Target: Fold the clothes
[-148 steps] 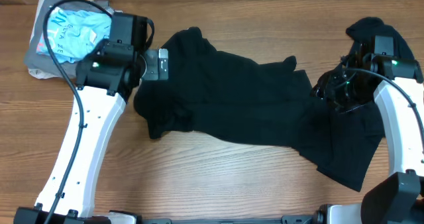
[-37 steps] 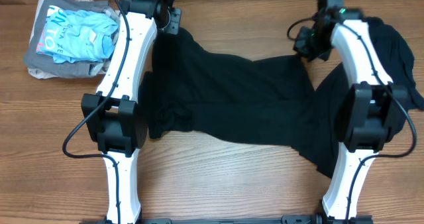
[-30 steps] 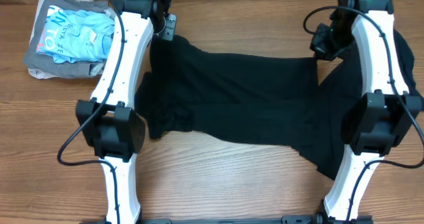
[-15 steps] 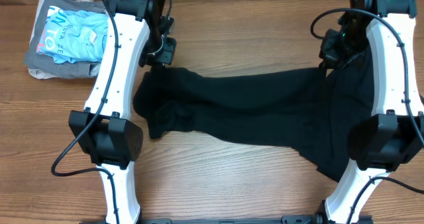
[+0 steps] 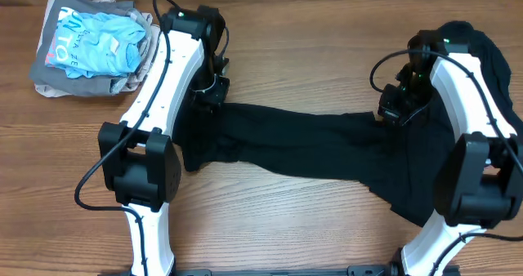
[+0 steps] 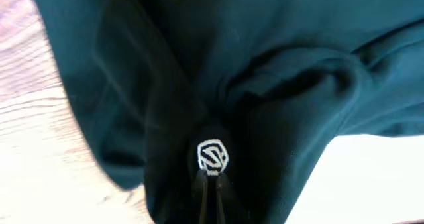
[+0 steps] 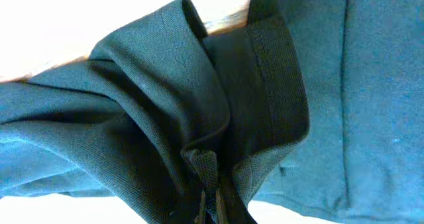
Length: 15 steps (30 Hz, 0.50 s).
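Note:
A black garment (image 5: 302, 141) lies stretched across the middle of the table as a long band. My left gripper (image 5: 214, 96) is shut on its far left corner. My right gripper (image 5: 391, 111) is shut on its far right corner. In the left wrist view the fabric hangs from the shut fingers (image 6: 211, 191), and a small white logo (image 6: 212, 156) sits just beyond the tips. The right wrist view shows a bunched hem (image 7: 265, 65) pinched in the right gripper (image 7: 211, 201). More black clothes (image 5: 489, 51) lie at the far right, partly under the right arm.
A folded pile with a light blue shirt (image 5: 90, 39) on top sits at the far left corner. Black fabric (image 5: 413, 190) spreads toward the front right beside the right arm's base. Bare wood table (image 5: 278, 219) shows along the front.
Both grippers have come from the far edge toward the front, carrying the garment's far edge with them. The spread cloth has narrowed to a band.

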Each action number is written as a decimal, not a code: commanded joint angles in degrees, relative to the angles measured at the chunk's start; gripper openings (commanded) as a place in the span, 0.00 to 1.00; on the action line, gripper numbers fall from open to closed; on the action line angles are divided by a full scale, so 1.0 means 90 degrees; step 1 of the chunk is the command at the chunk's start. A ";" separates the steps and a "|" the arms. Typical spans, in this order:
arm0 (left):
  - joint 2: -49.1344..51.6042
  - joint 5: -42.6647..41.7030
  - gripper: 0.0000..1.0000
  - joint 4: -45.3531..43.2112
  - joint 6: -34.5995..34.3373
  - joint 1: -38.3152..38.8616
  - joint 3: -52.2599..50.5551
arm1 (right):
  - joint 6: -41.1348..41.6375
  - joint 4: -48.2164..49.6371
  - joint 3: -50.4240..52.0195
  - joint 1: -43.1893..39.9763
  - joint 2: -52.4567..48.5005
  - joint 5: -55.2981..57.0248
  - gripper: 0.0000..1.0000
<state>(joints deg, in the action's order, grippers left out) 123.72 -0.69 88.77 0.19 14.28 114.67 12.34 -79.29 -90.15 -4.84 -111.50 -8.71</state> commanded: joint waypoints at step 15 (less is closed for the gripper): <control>-0.0172 -0.0022 0.49 -0.0797 0.0444 0.0046 -0.1690 | -0.0041 0.0896 0.0993 -0.0070 0.0143 0.0296 0.53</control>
<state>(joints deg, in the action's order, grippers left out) 123.70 -0.86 82.78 2.13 14.28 100.36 11.99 -72.16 -81.52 -4.89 -111.11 -7.03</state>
